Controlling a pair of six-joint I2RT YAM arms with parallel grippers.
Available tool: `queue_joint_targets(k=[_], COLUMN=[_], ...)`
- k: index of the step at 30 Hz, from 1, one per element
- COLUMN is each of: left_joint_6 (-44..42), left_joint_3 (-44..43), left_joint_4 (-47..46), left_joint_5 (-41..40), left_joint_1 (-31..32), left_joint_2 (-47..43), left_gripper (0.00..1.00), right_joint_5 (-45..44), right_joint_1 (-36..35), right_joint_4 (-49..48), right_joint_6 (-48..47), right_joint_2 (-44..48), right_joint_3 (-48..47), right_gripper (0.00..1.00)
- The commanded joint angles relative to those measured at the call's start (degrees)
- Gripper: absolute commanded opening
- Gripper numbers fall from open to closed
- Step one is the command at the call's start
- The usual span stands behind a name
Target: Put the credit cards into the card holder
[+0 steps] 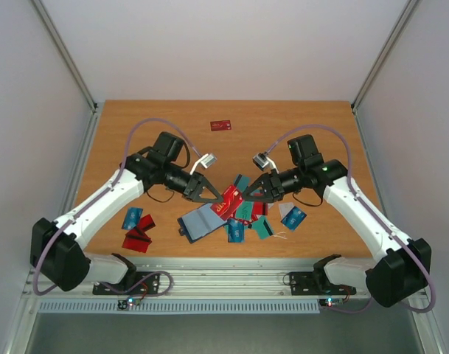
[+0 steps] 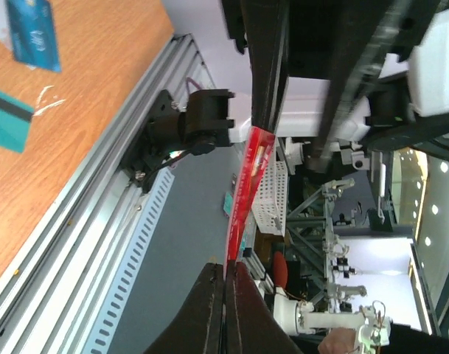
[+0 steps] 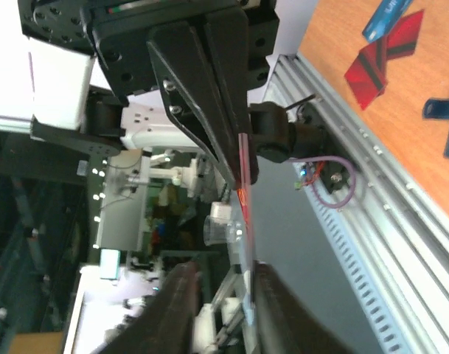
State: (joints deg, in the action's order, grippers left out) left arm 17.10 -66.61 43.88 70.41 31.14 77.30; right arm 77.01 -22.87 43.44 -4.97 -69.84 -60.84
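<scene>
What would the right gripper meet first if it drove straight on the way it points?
The thin red plastic card standing edge-on between the fingers of the right gripper, then likely the left gripper pinching its far end.

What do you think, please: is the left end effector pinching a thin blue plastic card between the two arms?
Not quite: the thin plastic card pinched in the left end effector is red, not blue, as the left wrist view shows edge-on. The rest stands.

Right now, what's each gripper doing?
Left gripper: closed on the thin red plastic card.
Right gripper: jaws open, that card between them.
</scene>
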Motion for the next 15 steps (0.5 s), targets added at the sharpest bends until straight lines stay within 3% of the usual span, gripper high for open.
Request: queue_joint_targets(k=[1,3,5,10,15], left_joint_6=[9.0,12.7,17.0,29.9,35.2], left_joint_3=[5.3,8.8,13.6,27.0,33.0], left_joint_4=[-9.5,-11.8,-14.0,-18.6,-13.4], left_joint_5=[-7.7,-13.5,-19.9,-33.8,-45.1], left_joint_1=[0.0,0.0,-0.1,-0.1,-0.1], left_joint_2=[-3.1,-5.8,-8.9,-16.4,-24.0], left_gripper=[0.00,0.00,0.00,0.00,0.00], right_joint_5=[-2.5,-5.9,-8.8,-13.8,-17.1], right_joint_1=[-0.9,-0.9,-0.9,-1.0,-2.5], right_joint_4=[1.9,1.7,-0.4,-8.1,-10.7], right_joint_6=[-2.1,-1.6,0.7,8.7,9.7], right_joint_2=[-1.7,-2.6,-3.9,-8.1,-13.4], right_joint_3=[-2.5,-2.2,-1.3,1.5,0.8], right_gripper=[0.38,0.48,0.50,0.49,0.48])
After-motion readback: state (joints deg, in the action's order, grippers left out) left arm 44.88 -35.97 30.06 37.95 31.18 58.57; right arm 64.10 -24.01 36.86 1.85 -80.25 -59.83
